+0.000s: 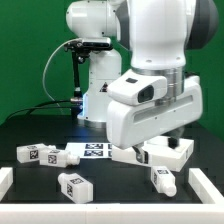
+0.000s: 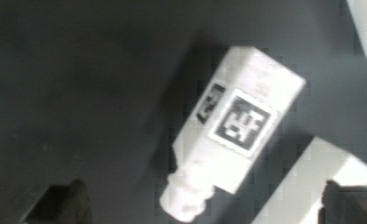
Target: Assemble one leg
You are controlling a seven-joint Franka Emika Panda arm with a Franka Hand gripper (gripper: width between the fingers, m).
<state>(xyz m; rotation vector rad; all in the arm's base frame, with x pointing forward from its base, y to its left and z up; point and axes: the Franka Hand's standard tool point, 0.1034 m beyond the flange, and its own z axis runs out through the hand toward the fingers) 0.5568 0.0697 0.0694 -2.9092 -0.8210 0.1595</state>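
Leg (image 2: 233, 118) first: one small white post fills the wrist view. It lies flat on the black table (image 2: 73, 90) with its black-and-white tag facing up. Its narrower end reaches in between the two dark fingertips (image 2: 64, 203) and touches neither of them. The gripper (image 2: 206, 200) is spread wide above it, jaws well apart, with nothing clamped. In the exterior view I count four such tagged posts on the table. The left leg (image 1: 35, 153) sits well off toward the exterior view's left. The near-left leg (image 1: 75, 185) and the near-right leg (image 1: 163, 180) lie closer to the camera, well apart from each other. The middle leg (image 1: 124, 155) lies to the exterior view's left of the arm, just beside the marker board (image 1: 90, 151). The near-right leg is the one seen from the wrist. One larger white part (image 1: 172, 149) rests to the exterior view's right of the middle leg, below the robot's hand, whose fingertips both show from this side. The single marker board lies flat between the middle leg and the larger white part and shows several tags. Two white rim pieces, one at each near corner (image 1: 5, 180) (image 1: 207, 185), edge the table. One white arm (image 1: 150, 60) towers over it all, with a black cable (image 1: 55, 65) looping beside it against a green backdrop (image 1: 25, 50).
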